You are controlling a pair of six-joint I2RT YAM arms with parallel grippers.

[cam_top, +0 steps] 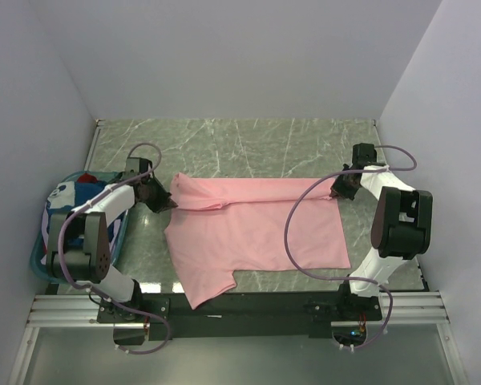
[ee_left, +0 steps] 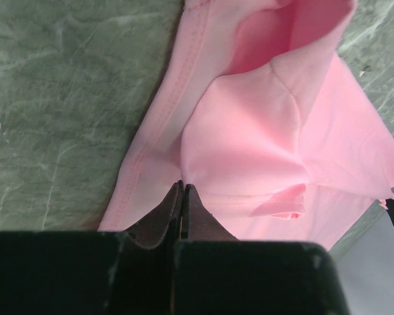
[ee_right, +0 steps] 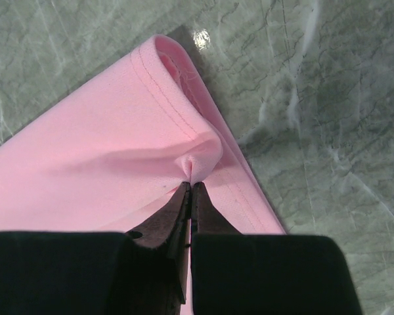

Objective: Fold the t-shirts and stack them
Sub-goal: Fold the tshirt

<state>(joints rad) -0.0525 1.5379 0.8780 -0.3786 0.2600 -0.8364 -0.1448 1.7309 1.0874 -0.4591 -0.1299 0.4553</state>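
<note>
White walls, green marble table [cam_top: 248, 144]: first fold of the pink shirt [cam_top: 256, 233] in hand.
It lies spread mid-table between the arms, its far edge doubled over toward the near side. The left gripper [cam_top: 170, 200] has its fingers pressed together on the hemmed edge at the shirt's left end. The right gripper [cam_top: 335, 188] pinches a small pucker of cloth at the folded right corner. The other shirts [cam_top: 76, 192] sit bunched in the basket [cam_top: 42, 261] by the left arm. I'd judge this the opening fold. The next move calls for both arms to open their grippers where they are, now that the fold is laid.
</note>
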